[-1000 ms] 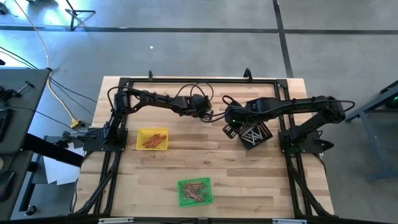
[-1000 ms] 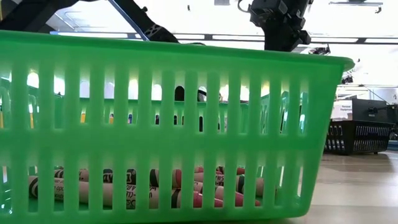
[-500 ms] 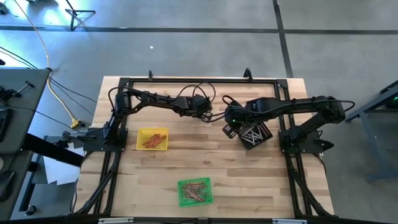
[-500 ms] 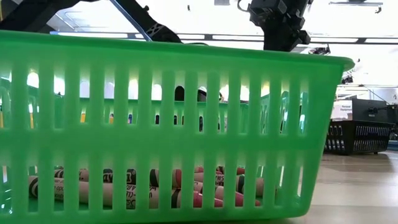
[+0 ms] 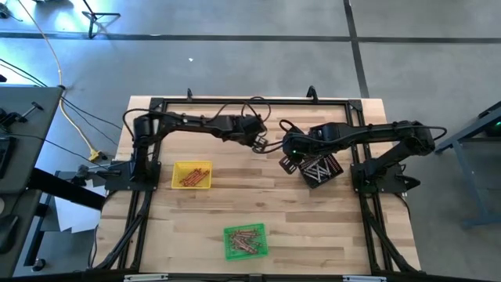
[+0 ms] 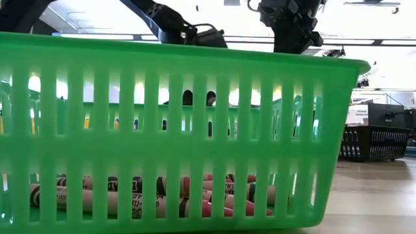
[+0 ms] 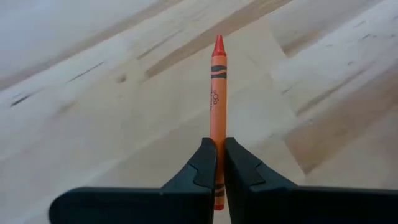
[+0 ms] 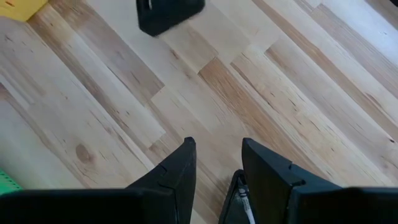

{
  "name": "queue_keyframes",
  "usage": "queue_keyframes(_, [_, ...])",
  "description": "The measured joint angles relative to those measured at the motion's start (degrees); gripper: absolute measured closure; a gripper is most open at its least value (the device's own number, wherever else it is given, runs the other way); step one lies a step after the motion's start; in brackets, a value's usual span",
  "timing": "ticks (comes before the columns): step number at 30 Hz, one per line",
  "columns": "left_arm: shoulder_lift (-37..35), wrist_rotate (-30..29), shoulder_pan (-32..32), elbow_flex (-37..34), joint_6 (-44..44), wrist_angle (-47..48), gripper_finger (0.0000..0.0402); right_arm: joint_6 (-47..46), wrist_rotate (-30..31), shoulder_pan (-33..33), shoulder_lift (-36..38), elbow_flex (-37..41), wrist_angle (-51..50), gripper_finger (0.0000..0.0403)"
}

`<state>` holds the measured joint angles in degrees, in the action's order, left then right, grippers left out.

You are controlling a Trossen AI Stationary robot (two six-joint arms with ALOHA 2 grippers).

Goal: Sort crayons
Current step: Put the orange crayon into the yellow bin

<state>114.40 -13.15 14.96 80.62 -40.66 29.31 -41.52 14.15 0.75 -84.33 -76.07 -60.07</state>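
Pale wooden surface, framed by black rails, is seen from above on a grey floor. Left claw is positioned over the far middle of the surface and is clamped on an orange crayon, which juts forward from between the fingers, its tip above bare wood. Right claw is held just beside the black tray at the right, its fingers apart; something dark with a pale strip is glimpsed low between them, but it cannot be identified. Yellow tray is set near the left side, with reddish-orange crayons lying in it. Green tray is placed at the near edge, well apart from the other two, and brownish crayons are piled inside. Through its slotted wall in the low view, crayons in paper wrappers are seen lying flat on the bottom.
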Motion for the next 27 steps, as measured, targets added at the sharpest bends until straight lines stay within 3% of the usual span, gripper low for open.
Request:
queue_keyframes(5, [-4.2,3.0,-1.4,-0.1,1.2,4.8,0.0399,0.0,0.0,0.0,0.0,0.0,0.1,0.0279])
queue_keyframes(13, [-15.1,7.1,-9.1,0.0,6.1,29.3,0.0398,0.0,0.0,0.0,0.0,0.0,1.0,0.0279])
queue_keyframes(27, [-29.1,4.2,-22.7,-10.0,-13.1,45.6,0.0397,0.0,0.0,0.0,0.0,0.0,2.1,0.0279])
